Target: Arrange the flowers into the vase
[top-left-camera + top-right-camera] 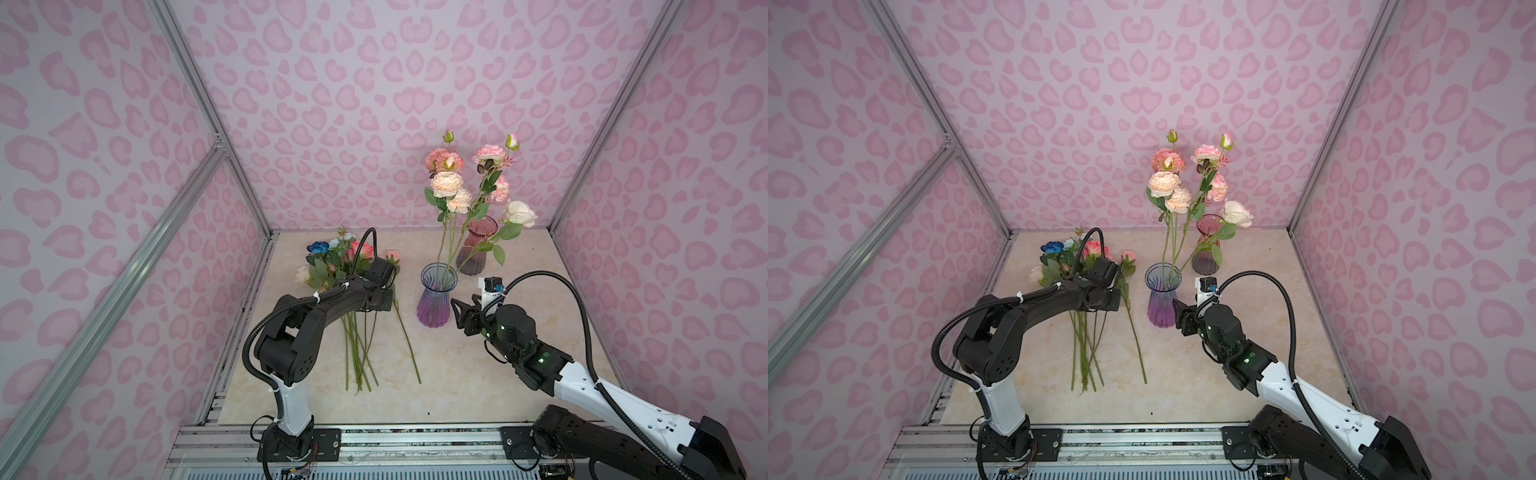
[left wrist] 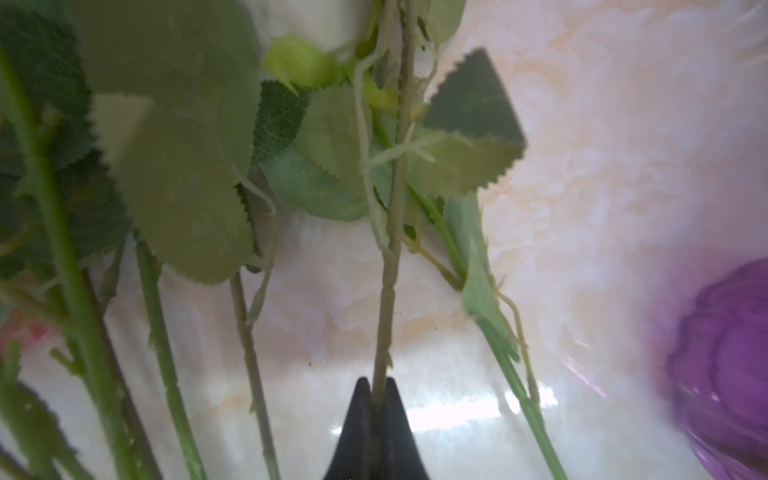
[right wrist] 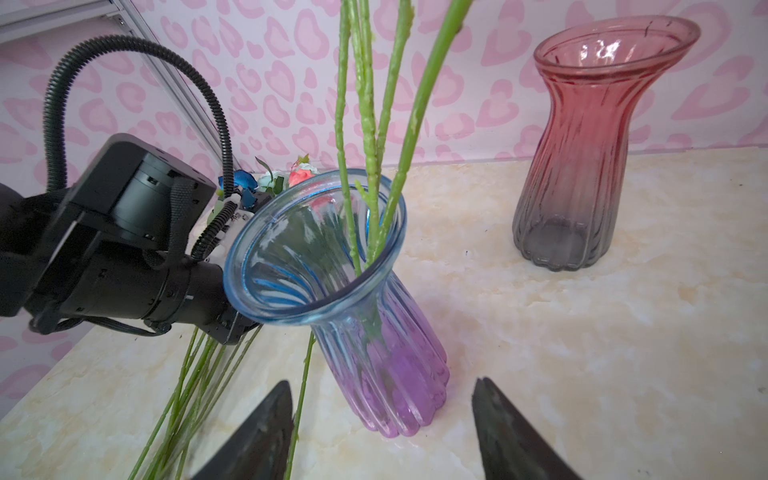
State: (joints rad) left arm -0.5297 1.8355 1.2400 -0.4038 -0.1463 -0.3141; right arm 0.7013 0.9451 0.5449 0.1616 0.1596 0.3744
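Observation:
A blue-to-purple glass vase [image 1: 434, 297] [image 1: 1163, 297] [image 3: 332, 266] stands mid-table with several pink, peach and cream flowers [image 1: 446, 185] upright in it. More flowers [image 1: 332, 262] [image 1: 1067, 259] lie in a pile at the left, stems [image 1: 357, 353] pointing toward the front. My left gripper [image 2: 378, 388] is shut on one thin green stem [image 2: 384, 291] of that pile; in both top views its fingers are hidden under the wrist. My right gripper [image 3: 382, 381] [image 1: 463, 309] stands open just right of the vase's base, holding nothing.
A red-to-grey glass vase [image 1: 478, 245] [image 3: 582, 145] stands behind the first vase; a cream rose leans over it. One white flower's stem lies apart, running between the pile and the vase. Pink patterned walls close the table on three sides.

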